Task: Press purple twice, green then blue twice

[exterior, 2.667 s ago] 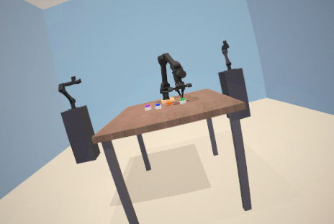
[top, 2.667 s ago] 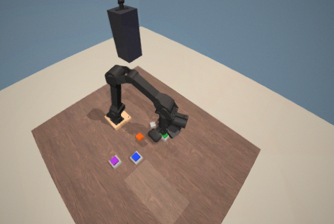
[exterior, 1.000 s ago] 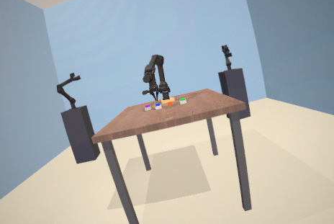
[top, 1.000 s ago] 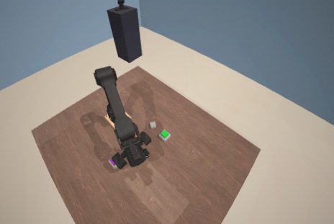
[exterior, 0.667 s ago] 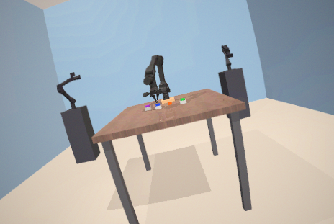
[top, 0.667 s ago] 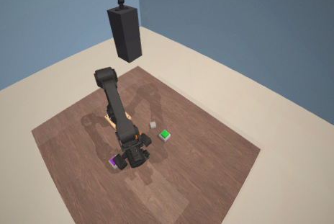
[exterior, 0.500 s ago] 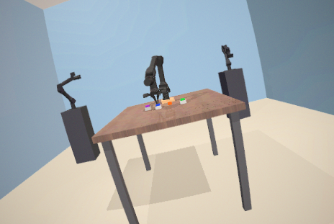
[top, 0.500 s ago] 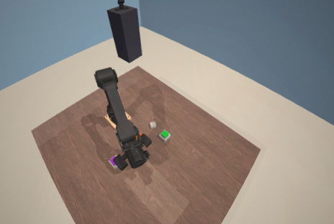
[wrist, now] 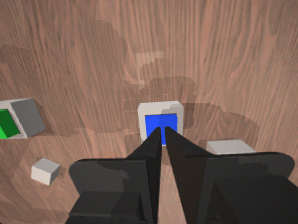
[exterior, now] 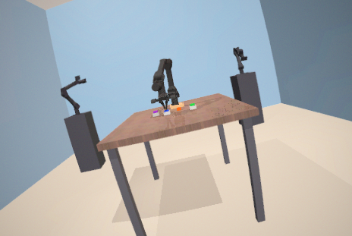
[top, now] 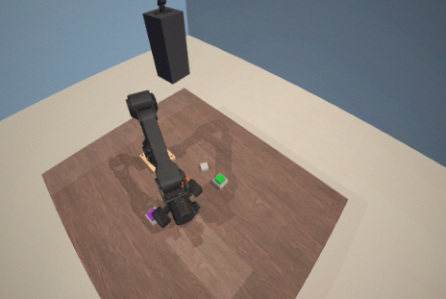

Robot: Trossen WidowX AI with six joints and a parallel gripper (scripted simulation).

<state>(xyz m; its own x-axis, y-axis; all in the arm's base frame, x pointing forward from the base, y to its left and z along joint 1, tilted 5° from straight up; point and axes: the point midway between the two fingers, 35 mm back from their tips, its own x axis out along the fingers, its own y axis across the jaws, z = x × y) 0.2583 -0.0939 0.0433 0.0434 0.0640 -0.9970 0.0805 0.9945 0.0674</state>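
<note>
Here the gripper (wrist: 163,131) has its fingers pressed together and holds nothing; in the wrist view the tips sit over the near edge of the blue button (wrist: 161,123), apparently at or near contact, though depth cannot be judged; the step in hand is taken to be a blue press; drive straight down, centred on the cap, until it bottoms out, then lift clear so it springs back; avoid sideways drift toward the white block (wrist: 45,171) and the grey housing (wrist: 229,147) just beside the fingers; the green button (wrist: 7,124) lies well apart and is cut off by the frame edge; in the top view the arm hides the blue button, and the purple button (top: 151,214) is half covered.
</note>
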